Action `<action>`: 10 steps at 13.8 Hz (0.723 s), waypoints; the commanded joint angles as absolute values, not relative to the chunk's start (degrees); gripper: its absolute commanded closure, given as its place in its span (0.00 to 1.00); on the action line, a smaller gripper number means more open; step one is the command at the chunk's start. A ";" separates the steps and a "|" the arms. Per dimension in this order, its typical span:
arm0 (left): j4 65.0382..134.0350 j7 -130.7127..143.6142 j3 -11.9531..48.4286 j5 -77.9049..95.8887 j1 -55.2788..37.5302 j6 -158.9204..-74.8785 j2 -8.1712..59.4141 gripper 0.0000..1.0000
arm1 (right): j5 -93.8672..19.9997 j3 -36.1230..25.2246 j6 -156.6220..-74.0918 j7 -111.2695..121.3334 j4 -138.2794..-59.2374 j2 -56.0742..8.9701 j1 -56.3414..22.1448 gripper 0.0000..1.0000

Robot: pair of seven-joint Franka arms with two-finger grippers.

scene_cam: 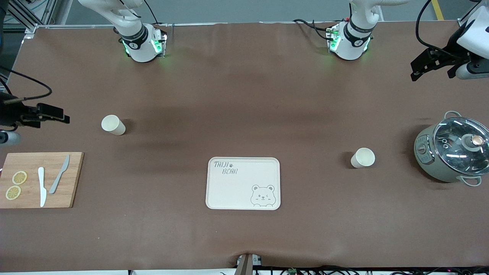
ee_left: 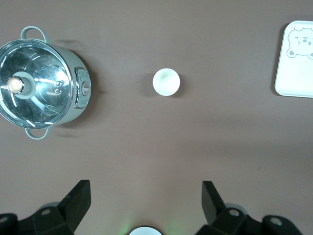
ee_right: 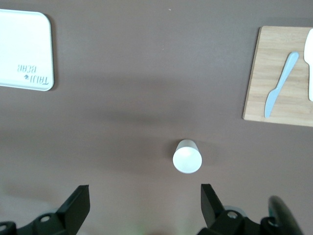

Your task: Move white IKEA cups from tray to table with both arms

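At the right arm's end of the bench [scene_cam: 244, 236], the right claw [scene_cam: 57, 114] hangs in the air with its fingers spread apart and nothing between them, above bare brown surface beside the cutting board [scene_cam: 38, 179]. On that board lie two lemon slices [scene_cam: 16, 185], a white knife [scene_cam: 42, 186] and a grey knife [scene_cam: 59, 173].

One cup [scene_cam: 113, 125] stands upright on the bench, well apart from the tray [scene_cam: 243, 183] and farther from the front camera than it. The tray itself carries nothing.

The other cup [scene_cam: 363, 157] stands upright on the bench between the tray and the lidded pot [scene_cam: 452, 152]. The left claw [scene_cam: 420, 70] hangs over the left arm's end of the bench, fingers also spread and holding nothing.

Both cups are off the tray, so the job looks done, with the left arm waiting and the right arm still moving.

The cups look light, stiff and smooth, likely to tip if nudged at the rim. A pinch across the wall, a little below the rim, should hold one best.
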State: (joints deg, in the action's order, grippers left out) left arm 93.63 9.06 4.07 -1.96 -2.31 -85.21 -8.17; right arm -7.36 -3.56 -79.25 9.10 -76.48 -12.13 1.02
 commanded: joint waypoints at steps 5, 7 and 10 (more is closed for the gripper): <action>92.64 8.44 3.96 -0.26 -1.85 -83.15 -8.70 0.00 | -6.16 -3.17 -76.64 7.91 -77.09 -9.75 0.70 0.00; 92.55 8.17 3.87 1.04 -1.58 -82.88 -8.53 0.00 | -6.41 -3.51 -76.64 8.08 -75.60 -10.02 1.05 0.00; 92.90 7.74 3.87 1.58 -0.97 -82.53 -8.44 0.00 | -5.46 -3.08 -77.08 7.65 -75.50 -9.67 -1.66 0.00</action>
